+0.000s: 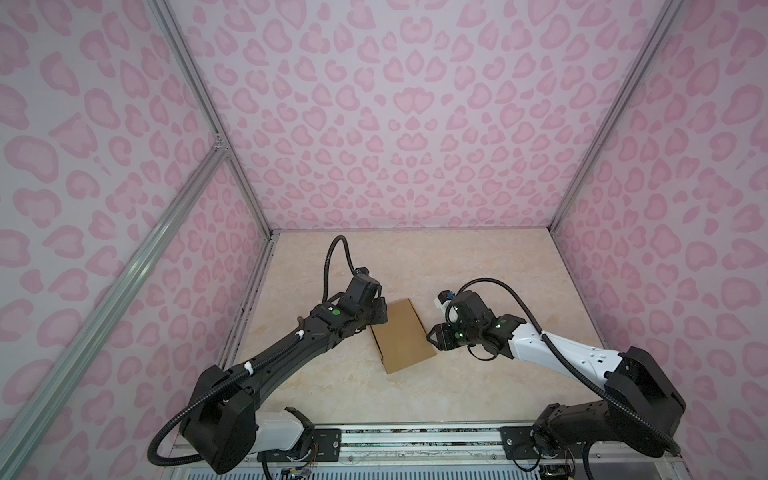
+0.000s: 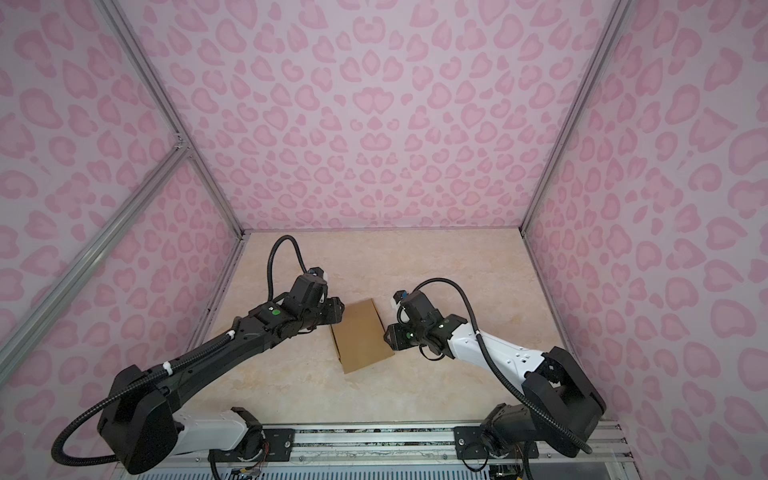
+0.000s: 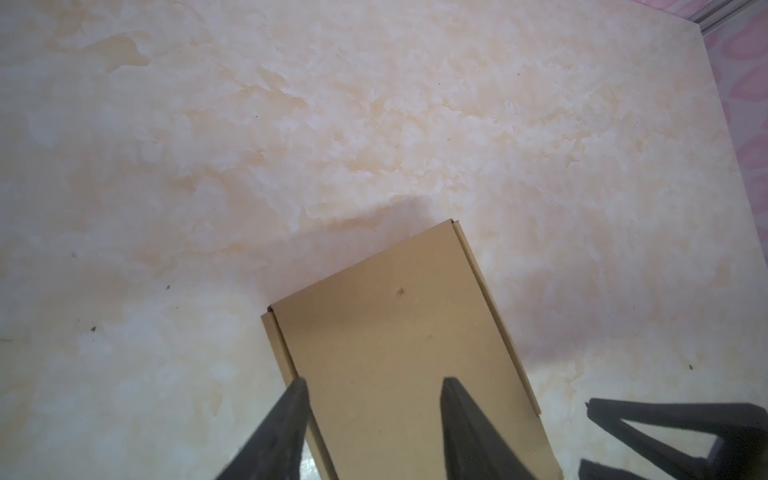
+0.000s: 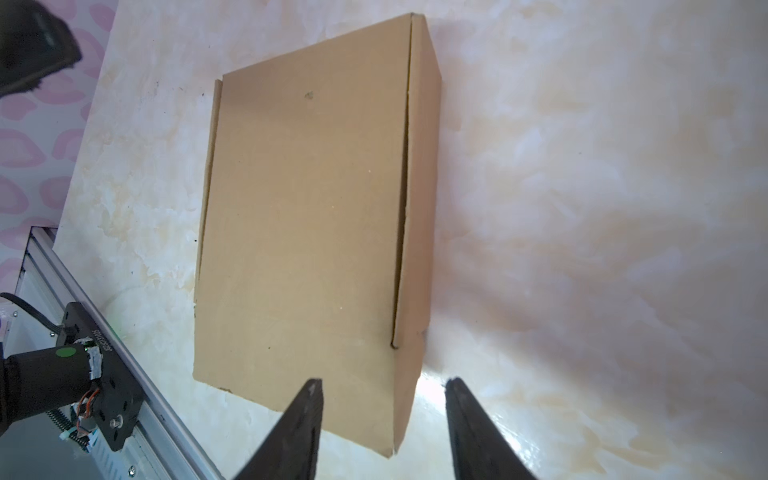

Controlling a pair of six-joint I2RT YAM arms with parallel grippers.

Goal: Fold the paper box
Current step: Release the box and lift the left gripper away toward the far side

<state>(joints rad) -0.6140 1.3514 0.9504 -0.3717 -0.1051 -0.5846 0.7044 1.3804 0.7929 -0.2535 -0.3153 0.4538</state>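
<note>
Only the right wrist view shows the gaping side seam of the brown cardboard paper box. The left gripper and right gripper stand spread, empty.

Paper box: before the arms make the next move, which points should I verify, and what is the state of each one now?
1. Paper box lid closed flat: ok.
2. Side flap fully tucked: cannot tell; a dark gap runs along it in the right wrist view.
3. Left gripper open and empty, over one end of the box: ok.
4. Right gripper open and empty, at a corner of the box: ok.
5. Box wholly on the table, away from its edges: ok.
6. Grippers apart, on opposite sides of the box: ok.
</note>
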